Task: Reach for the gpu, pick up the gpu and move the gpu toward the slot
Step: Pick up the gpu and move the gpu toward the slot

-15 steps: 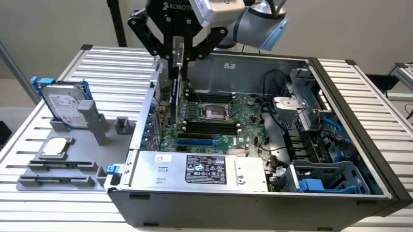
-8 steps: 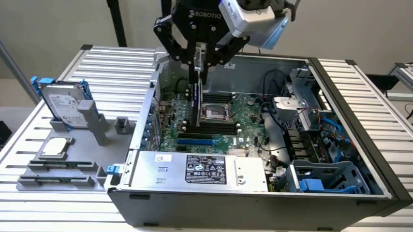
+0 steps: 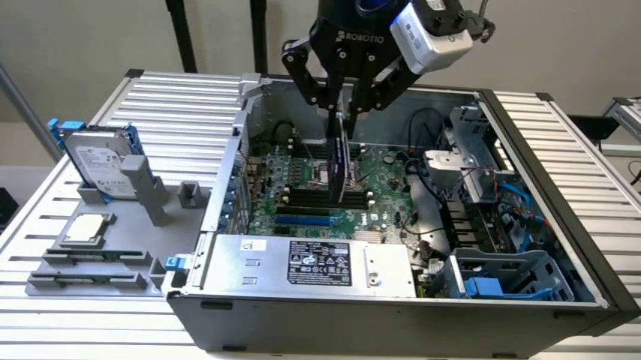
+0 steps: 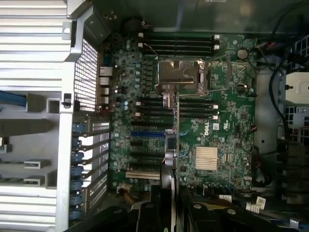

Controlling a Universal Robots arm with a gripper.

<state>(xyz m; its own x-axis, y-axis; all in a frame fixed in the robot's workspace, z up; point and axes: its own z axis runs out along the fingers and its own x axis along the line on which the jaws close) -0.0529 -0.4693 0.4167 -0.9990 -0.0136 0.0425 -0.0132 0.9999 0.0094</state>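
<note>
The gpu (image 3: 338, 161) hangs edge-on as a thin dark card inside the open computer case (image 3: 521, 300), just above the green motherboard (image 3: 386, 176). My gripper (image 3: 346, 109) is shut on the card's upper edge, directly over the case's middle. In the wrist view the gpu (image 4: 170, 145) runs as a narrow strip from between my fingers (image 4: 145, 217) out across the motherboard (image 4: 231, 121), and it passes beside the blue slot (image 4: 147, 134). That blue slot (image 3: 302, 221) lies toward the near end of the board in the exterior view.
A silver hard drive with blue rails (image 3: 100, 157) stands upright in a grey fixture at the exterior view's left, with a square processor chip (image 3: 85, 229) below it. Inside the case sit the power supply (image 3: 311, 262), a blue drive cage (image 3: 501, 281), cables (image 3: 425, 210) and the CPU socket (image 4: 181, 75).
</note>
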